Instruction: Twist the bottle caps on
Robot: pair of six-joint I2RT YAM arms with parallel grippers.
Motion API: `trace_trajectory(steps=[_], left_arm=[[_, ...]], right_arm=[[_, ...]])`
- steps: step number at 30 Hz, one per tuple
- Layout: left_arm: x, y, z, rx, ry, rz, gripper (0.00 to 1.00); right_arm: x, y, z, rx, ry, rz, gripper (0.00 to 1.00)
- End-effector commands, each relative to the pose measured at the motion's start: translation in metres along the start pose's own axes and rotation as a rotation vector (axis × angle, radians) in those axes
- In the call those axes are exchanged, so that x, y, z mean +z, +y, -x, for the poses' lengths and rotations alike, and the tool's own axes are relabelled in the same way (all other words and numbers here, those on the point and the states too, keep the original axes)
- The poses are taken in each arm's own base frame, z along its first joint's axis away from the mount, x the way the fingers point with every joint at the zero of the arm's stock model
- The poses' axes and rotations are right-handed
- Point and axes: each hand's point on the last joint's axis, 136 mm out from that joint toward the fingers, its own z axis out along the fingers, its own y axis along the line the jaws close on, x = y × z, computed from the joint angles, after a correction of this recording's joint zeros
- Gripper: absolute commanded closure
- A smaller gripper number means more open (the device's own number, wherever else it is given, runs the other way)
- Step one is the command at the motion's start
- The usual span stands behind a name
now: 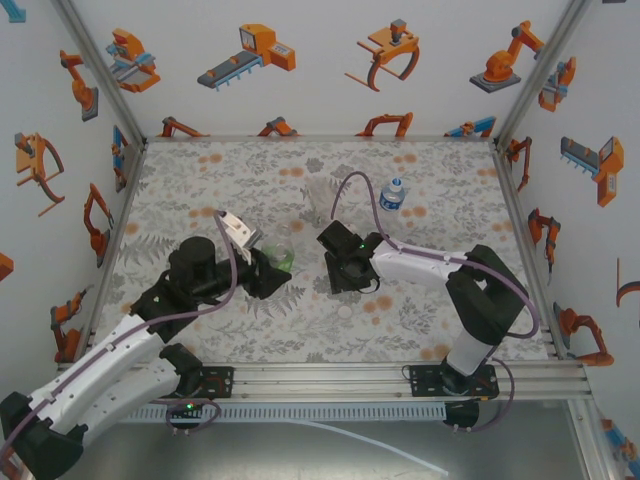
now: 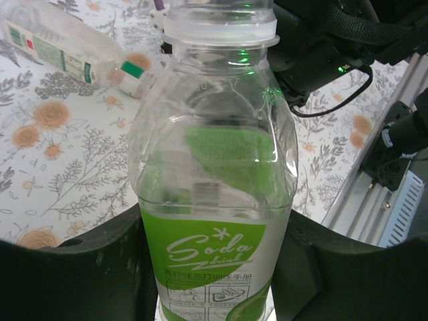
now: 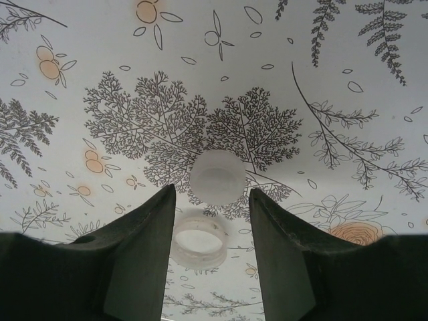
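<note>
- Green-labelled bottle (image 2: 214, 140), left wrist view: white script word "Soda" read on its green label (image 2: 200, 231); small star mark set above last letters.
- Second, smaller script word underlined beneath "Soda"; not made out with certainty.
- Line of small white Chinese characters printed below; too fine to be read.
- Row of boxed pictograms seen under that line.
- Lying bottle (image 2: 67, 43), green-and-white label: print blurred, unreadable.
- Blue-labelled bottle (image 1: 392, 195), top view: print too small to be read.

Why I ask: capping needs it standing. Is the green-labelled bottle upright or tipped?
Upright: the left gripper clamps the green-labelled bottle around its label, neck uppermost.
</note>
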Motion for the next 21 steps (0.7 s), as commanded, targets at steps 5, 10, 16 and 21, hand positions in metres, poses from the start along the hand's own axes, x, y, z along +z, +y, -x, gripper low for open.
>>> trace_trajectory(steps=[5, 10, 16, 21], left_arm=[[0.0016, -0.0080, 0.0071, 0.007, 0.005, -0.047, 1.00], [0.0002, -0.0066, 0.0088, 0.014, -0.001, -0.037, 1.00], [-0.0012, -0.0055, 0.0084, 0.013, 0.001, -0.027, 1.00], [-0.0003, -0.0052, 0.0092, 0.015, 0.001, -0.027, 1.00]], right_arm=[[0.0043, 0.0056, 0.0046, -0.003, 0.000, 0.005, 0.56], [0.0054, 0.0044, 0.0058, -0.003, -0.009, -0.004, 0.59], [0.0059, 0.0020, 0.0085, -0.001, -0.029, -0.014, 0.59], [0.0076, 0.0054, 0.0111, -0.003, -0.037, -0.001, 0.59]])
